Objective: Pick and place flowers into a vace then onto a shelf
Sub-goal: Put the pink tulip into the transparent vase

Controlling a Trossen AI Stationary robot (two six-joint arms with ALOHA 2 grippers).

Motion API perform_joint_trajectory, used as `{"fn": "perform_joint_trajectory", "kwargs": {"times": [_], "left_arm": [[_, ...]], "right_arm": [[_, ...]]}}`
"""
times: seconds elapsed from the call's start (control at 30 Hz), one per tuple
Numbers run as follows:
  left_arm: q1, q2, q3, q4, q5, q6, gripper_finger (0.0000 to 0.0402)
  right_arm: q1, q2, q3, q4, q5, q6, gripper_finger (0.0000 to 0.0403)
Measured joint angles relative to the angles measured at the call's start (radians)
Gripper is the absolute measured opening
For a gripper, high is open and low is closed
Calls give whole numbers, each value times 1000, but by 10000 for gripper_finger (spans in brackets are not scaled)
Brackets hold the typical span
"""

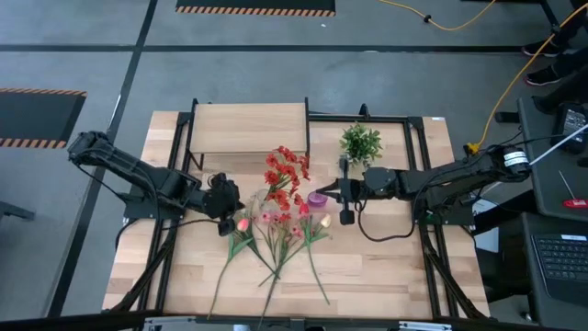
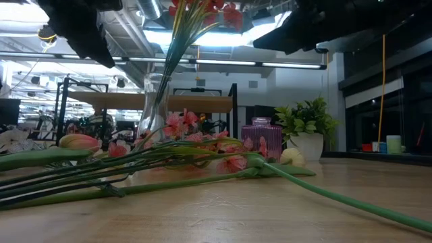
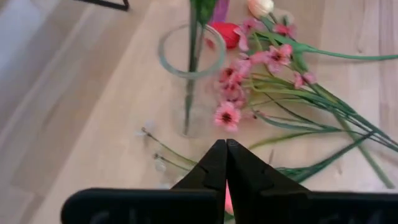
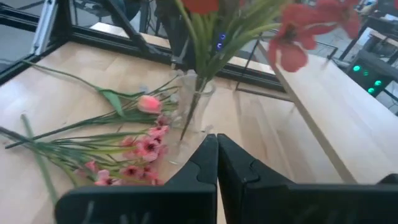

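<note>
The pale wood-plank desk [image 1: 367,267] is cut off at the frame bottom. The small wooden shelf [image 1: 248,128] sits upper centre. Red flowers [image 1: 287,169] stand in a clear glass vase [image 3: 191,59]; more flowers lie centre. Both left gripper [image 3: 225,163] and right gripper [image 4: 217,160] fingers are pressed together, empty.

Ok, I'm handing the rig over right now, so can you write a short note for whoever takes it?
Left gripper: jaws shut, empty, above the table beside the glass vase.
Right gripper: jaws shut, empty, on the vase's other side.
Done: red flowers stand in the vase.
Left: pink flowers and tulips lie on the table; vase not yet on the shelf.
</note>
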Motion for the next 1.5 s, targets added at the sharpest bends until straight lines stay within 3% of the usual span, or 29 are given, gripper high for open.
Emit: {"fn": "perform_joint_trajectory", "kwargs": {"times": [0.4, 0.63, 0.93, 1.13, 1.3, 1.5], "left_arm": [[-121, 249, 240, -301, 49, -307, 1], [-184, 318, 334, -356, 80, -463, 1], [-237, 369, 354, -411, 105, -666, 2], [-258, 416, 354, -411, 142, -688, 3], [-277, 450, 354, -408, 187, -705, 13], [-294, 485, 353, -408, 187, -838, 42]], "right_arm": [[18, 0, 0, -25, 0, -1, 3], [18, 0, 0, -55, 0, -2, 3], [18, 0, 0, -73, 0, -5, 3], [18, 0, 0, -93, 0, -7, 3], [17, 0, 0, -97, 0, -8, 3], [17, 0, 0, -97, 0, -9, 3]]}}
